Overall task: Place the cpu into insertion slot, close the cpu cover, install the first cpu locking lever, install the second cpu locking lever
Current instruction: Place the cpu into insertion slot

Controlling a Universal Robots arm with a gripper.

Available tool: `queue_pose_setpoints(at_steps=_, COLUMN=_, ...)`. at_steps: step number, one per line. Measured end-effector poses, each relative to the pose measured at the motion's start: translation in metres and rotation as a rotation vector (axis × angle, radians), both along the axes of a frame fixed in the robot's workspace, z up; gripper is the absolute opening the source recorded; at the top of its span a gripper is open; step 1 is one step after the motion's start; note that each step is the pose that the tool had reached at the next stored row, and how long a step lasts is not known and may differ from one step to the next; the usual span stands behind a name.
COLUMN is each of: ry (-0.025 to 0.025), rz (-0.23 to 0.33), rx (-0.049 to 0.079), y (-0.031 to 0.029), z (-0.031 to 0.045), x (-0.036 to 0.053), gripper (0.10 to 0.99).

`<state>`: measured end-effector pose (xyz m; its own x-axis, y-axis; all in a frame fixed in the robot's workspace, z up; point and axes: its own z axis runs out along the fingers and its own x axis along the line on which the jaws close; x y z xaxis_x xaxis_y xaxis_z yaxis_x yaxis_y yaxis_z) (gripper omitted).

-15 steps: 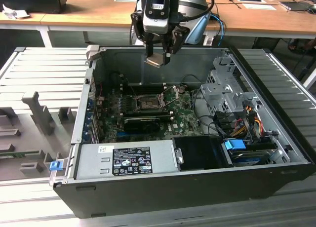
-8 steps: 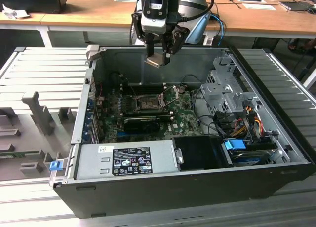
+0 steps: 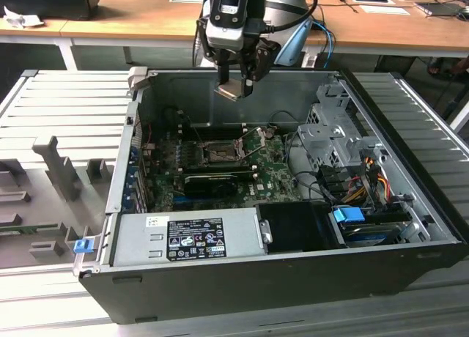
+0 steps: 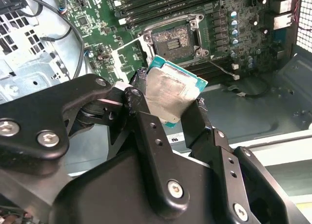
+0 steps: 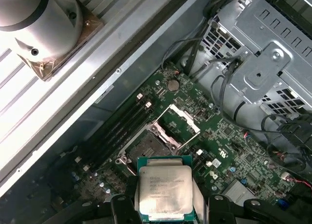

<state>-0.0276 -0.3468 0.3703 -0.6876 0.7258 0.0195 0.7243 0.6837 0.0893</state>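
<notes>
Case: open dark-grey metal computer case (image 3: 256,278), lying on its side.
Gripper: black two-finger gripper (image 3: 236,88) high over the case, jaws clamped on the chip's edges.
Cover: thin silver-grey hinged cpu cover (image 5: 186,118), raised open.
Slot: square black-rimmed insertion slot (image 5: 148,147), dark centre exposed.
Chip: flat square silver-topped cpu (image 5: 165,191), held in the jaws, clear of the slot.

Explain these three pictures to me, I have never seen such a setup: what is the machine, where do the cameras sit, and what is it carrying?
The machine is a single robot arm ending in a gripper with two black fingers. The exterior view comes from a camera off the arm and looks down at an open computer case lying on a grey ribbed surface. Both wrist views come from cameras riding on the arm, looking past the fingers. The gripper is shut on the cpu, a flat silver square, above the motherboard. Below it lies the insertion slot, empty, with the cpu cover swung open.
</notes>
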Motion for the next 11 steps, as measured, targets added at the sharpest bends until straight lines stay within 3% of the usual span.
queue_pose_setpoints(at_steps=9, ry=0.0000, rz=-0.072, rx=0.000, y=0.0000, z=-0.0006, x=0.0000, gripper=0.525)
queue_pose_setpoints(at_steps=11, ry=0.0000, rz=-0.080, rx=-0.001, y=0.0000, z=-0.0039, x=0.0000, gripper=0.525)
